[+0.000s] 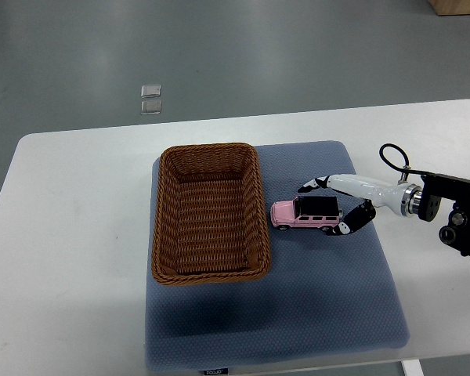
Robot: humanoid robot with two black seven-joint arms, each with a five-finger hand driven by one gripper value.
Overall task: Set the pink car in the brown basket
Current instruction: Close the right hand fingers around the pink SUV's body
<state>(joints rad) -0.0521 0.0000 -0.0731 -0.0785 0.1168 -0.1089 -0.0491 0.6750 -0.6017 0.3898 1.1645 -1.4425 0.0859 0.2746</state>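
Observation:
A pink toy car (305, 214) with a black roof lies on the blue mat (321, 305), just right of the brown wicker basket (166, 227). My right hand (326, 207) comes in from the right edge and brackets the car's rear half. One finger (317, 184) reaches over the far side of the roof. Another curls at the near side by the rear wheel. The fingers stand around the car, spread, and a firm grasp does not show. The basket holds nothing. The left arm is out of view.
The mat and basket sit on a white table (70, 235). A black cable (392, 155) loops above my right wrist. Two small clear squares (150, 99) lie on the grey floor beyond the table.

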